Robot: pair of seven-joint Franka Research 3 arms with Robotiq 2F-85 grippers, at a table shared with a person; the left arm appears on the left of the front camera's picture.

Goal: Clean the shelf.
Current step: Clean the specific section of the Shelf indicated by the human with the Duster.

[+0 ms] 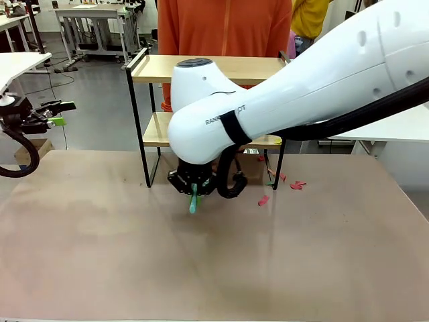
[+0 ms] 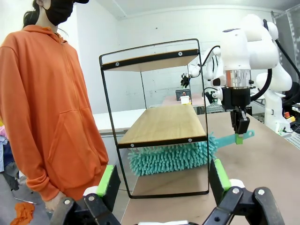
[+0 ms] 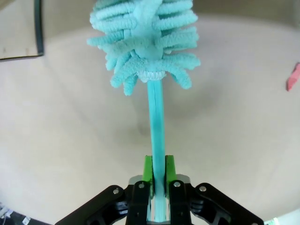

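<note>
Lab room with a smooth grey floor (image 1: 100, 121). White workbenches (image 1: 94, 13) on metal legs stand far back left. A left side table (image 1: 17, 64), white, sits at the picture edge, and a right side table (image 1: 395, 127), also white, is opposite. The left wrist view shows a plain white wall (image 2: 154, 28). Tan tabletop (image 1: 201, 268) in the foreground. Even indoor light.

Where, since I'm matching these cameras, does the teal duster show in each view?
Front view: duster handle tip pokes below the right gripper, centre, before the shelf.
Left wrist view: fluffy head under the shelf's lower board.
Right wrist view: head top centre, handle running down into the jaws.
Shared landmark: the right gripper shut on the handle.
</note>
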